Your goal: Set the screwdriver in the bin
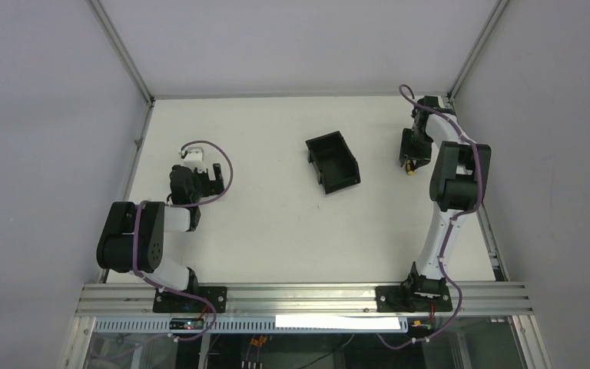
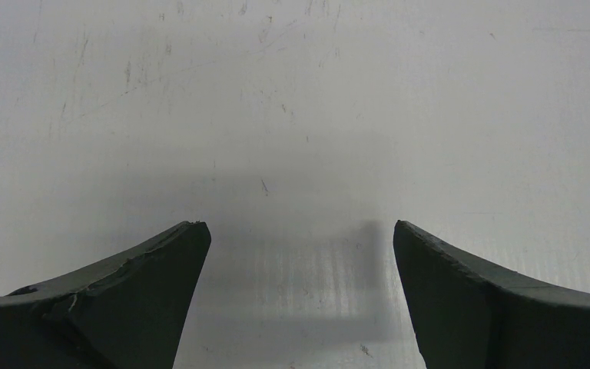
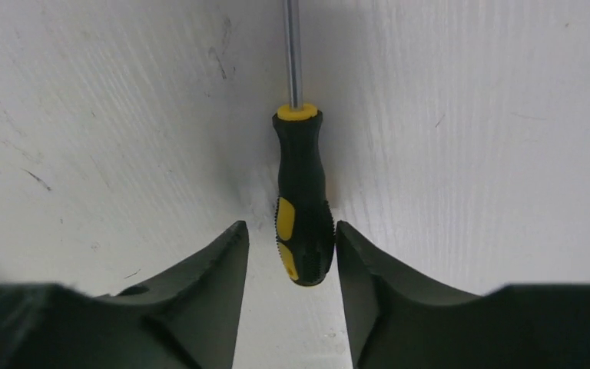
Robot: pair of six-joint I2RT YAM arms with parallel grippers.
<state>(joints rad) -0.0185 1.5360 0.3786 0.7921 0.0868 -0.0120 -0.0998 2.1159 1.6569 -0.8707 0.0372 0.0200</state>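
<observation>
Near the far right corner of the white surface (image 1: 276, 231) lies the slim screwdriver with a black-and-yellow handle and grey metal shaft (image 3: 301, 200). Its handle end sits between the jaws of the right end effector (image 3: 290, 231). One jaw looks to be touching the handle and the other stands apart, so it is probably not yet gripped. Next come closing, lifting, and carrying it toward the black plastic rectangular bin (image 1: 316, 163), mid-surface toward the far edge. The left end effector (image 2: 299, 224) hangs spread and holds nothing near the left edge.
</observation>
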